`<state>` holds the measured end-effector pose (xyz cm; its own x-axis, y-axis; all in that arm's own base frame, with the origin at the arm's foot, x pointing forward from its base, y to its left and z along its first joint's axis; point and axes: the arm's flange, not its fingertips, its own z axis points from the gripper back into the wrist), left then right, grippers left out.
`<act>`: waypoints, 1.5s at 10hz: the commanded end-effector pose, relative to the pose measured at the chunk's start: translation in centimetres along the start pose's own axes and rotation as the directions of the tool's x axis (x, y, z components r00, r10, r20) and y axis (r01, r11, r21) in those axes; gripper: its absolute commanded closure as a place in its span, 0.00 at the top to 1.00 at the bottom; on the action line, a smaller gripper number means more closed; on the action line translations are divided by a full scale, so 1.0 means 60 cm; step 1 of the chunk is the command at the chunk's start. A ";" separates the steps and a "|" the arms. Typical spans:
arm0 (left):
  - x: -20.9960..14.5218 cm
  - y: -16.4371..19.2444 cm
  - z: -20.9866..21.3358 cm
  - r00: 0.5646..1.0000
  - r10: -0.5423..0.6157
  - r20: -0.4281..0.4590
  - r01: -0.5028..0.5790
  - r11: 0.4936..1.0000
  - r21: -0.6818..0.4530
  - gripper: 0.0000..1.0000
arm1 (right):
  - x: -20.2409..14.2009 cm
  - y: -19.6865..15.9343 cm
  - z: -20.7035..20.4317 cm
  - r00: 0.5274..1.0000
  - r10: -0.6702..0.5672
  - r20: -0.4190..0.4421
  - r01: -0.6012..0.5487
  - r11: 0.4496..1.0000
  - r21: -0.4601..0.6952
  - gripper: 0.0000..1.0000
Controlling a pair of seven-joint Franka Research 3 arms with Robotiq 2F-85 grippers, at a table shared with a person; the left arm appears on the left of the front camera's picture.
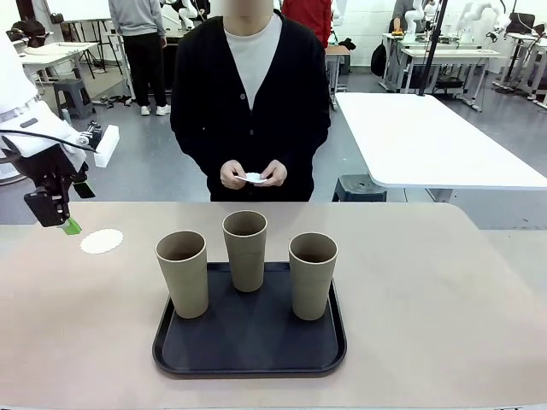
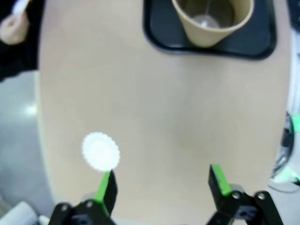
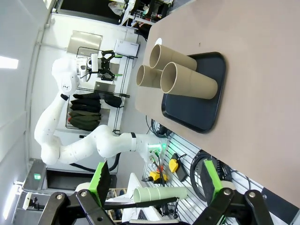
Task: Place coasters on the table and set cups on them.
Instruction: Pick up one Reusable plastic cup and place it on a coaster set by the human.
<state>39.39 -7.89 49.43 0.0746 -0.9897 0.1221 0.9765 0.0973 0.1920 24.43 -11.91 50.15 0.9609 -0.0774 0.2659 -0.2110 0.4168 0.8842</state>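
Three tan cups stand upright on a black tray [image 1: 248, 346]: the left cup [image 1: 183, 273], the middle cup [image 1: 245, 250] and the right cup [image 1: 313, 275]. One white scalloped coaster [image 1: 101, 241] lies flat on the table [image 1: 427, 299] at the far left. My left gripper [image 1: 68, 224] hangs open just above and left of it. In the left wrist view the coaster [image 2: 100, 150] lies just ahead of one green fingertip [image 2: 105, 183], and my left gripper [image 2: 161, 183] holds nothing. The person holds another coaster [image 1: 255, 178] in both hands. My right gripper [image 3: 155, 180] is open, well back from the cups [image 3: 187, 84].
The person stands at the far edge of the table, behind the tray. A white table [image 1: 427, 137] stands behind on the right. The tray [image 2: 159, 33] with three cups [image 2: 213, 18] lies ahead of my left gripper. Bare tabletop stretches right of the tray.
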 end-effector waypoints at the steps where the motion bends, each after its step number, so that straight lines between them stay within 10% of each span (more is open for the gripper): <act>1: -0.007 0.010 0.014 1.000 0.017 -0.020 -0.018 0.998 -0.055 1.00 | 0.002 0.000 0.000 1.000 0.002 0.003 -0.002 1.000 0.009 1.00; 3: -0.004 0.001 0.002 1.000 0.004 0.000 -0.004 1.000 -0.016 1.00 | 0.002 0.000 0.000 1.000 0.002 0.003 -0.002 1.000 0.009 1.00; 5: -0.059 -0.003 -0.011 0.879 -0.112 0.463 0.145 0.989 -0.036 1.00 | 0.002 0.000 0.000 1.000 0.002 0.003 -0.002 1.000 0.009 1.00; 7: -0.100 -0.019 -0.035 0.735 -0.125 0.666 0.155 0.988 0.014 1.00 | 0.002 0.000 0.000 1.000 0.002 0.003 -0.002 1.000 0.009 1.00; 10: -0.114 -0.023 -0.116 0.584 -0.036 0.811 0.045 0.999 0.012 1.00 | 0.002 0.000 0.000 1.000 0.002 0.003 -0.002 1.000 0.009 1.00; 15: -0.125 0.010 -0.218 0.559 0.143 0.817 0.066 0.974 -0.216 1.00 | 0.002 0.000 0.000 1.000 0.002 0.003 -0.002 1.000 0.009 1.00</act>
<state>40.30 -2.17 35.23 0.0239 -0.4668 0.8840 0.9992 0.0394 -0.0062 24.43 -11.90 50.16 0.9610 -0.0776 0.2654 -0.2103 0.4183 0.8836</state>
